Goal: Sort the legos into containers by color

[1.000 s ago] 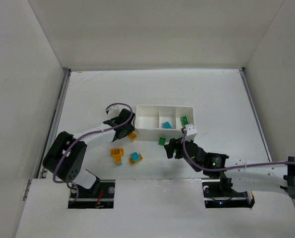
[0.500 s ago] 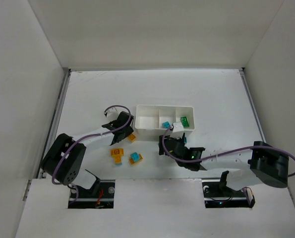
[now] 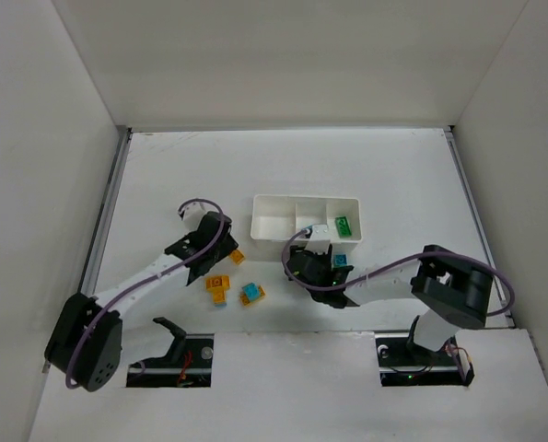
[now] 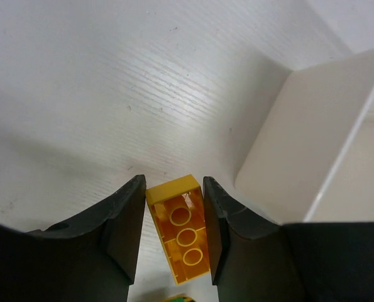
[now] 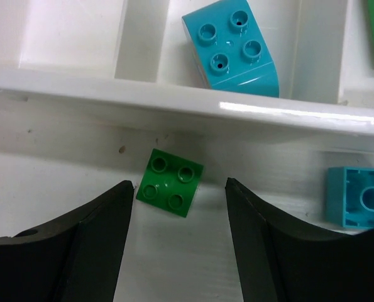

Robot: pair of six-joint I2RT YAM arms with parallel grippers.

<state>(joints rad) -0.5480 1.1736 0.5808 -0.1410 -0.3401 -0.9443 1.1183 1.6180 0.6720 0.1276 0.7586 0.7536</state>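
My left gripper is shut on an orange-yellow brick, held underside towards the camera just left of the white tray; the brick also shows in the top view. My right gripper is open above the table, in front of the tray's front wall. A small green brick lies between its fingertips, touching neither. A cyan brick sits in the middle compartment and a green brick in the right one. The left compartment looks bare.
A loose cyan brick lies on the table right of my right gripper. Two orange-and-cyan brick pairs lie in front of the tray. The tray's wall stands close to my left fingers.
My right gripper moved left along the tray front and now straddles the green brick. My left arm swung back, and its gripper with the orange-yellow brick shifted slightly away from the tray.
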